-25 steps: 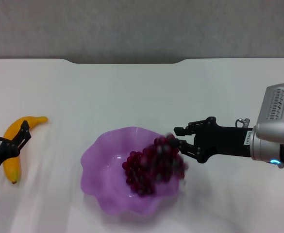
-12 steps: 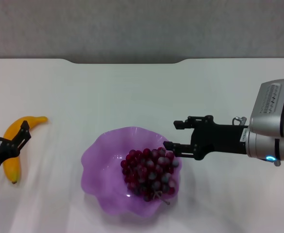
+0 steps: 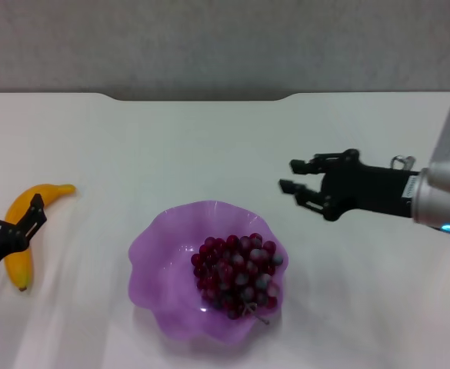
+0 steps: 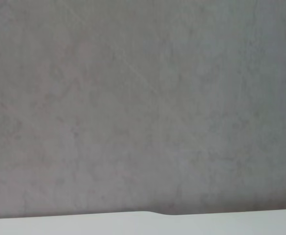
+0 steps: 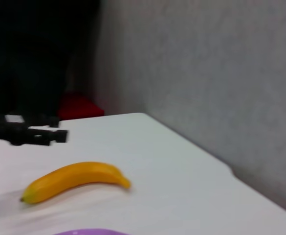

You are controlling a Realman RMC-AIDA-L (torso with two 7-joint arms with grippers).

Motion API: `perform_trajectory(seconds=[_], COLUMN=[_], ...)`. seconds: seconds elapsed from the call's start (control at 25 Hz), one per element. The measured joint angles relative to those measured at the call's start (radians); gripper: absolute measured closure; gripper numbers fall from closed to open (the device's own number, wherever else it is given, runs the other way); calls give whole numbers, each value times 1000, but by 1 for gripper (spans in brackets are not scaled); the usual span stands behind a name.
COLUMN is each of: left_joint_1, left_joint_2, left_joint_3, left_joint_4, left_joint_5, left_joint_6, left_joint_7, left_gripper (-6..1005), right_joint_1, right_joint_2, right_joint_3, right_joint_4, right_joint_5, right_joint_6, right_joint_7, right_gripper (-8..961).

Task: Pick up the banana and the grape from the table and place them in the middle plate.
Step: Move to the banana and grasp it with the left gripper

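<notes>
Grapes placed, banana outstanding
Dark red-purple grape bunch (image 3: 238,275) lay in translucent purple scalloped plate (image 3: 157,254); right gripper (image 3: 295,186) stood agape, empty; left gripper (image 3: 9,221) agape beside curved yellow banana (image 3: 26,226)

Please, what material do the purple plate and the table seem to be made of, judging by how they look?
The middle plate looks like translucent plastic: the purple lets light through, and the wavy rim seems moulded. It could be glass; the pictures leave that open. The table has a plain white, smooth, matte top, probably laminate or painted board, though nothing visible confirms which.
</notes>
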Motion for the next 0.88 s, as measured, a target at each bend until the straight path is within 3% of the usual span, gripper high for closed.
perform_trajectory(seconds=[0.12, 0.28, 0.52, 0.72, 0.88], left_joint_1=[1, -5, -9, -15, -25], left_joint_2=[1, 1, 0, -1, 3], left_joint_3=[0, 0, 0, -9, -12], left_joint_4=[0, -2, -6, -7, -57], left_joint_5=[-3, -5, -5, -7, -30], left_joint_6=[-2, -20, -36, -38, -87], left_joint_7=[0, 0, 0, 0, -1], left_gripper=[109, 110, 110, 111, 112], right_joint_1=[-50, -140, -302, -326, -296], right_joint_2=[1, 3, 14, 15, 15], right_joint_3=[58, 97, 39, -83, -132], right_joint_4=[-47, -95, -81, 86, 237], right_joint_5=[36, 209, 769, 1172, 1273], right_joint_6=[5, 8, -85, -170, -183], right_joint_7=[-8, -84, -427, -661, -751], right_gripper=[533, 691, 949, 951, 952])
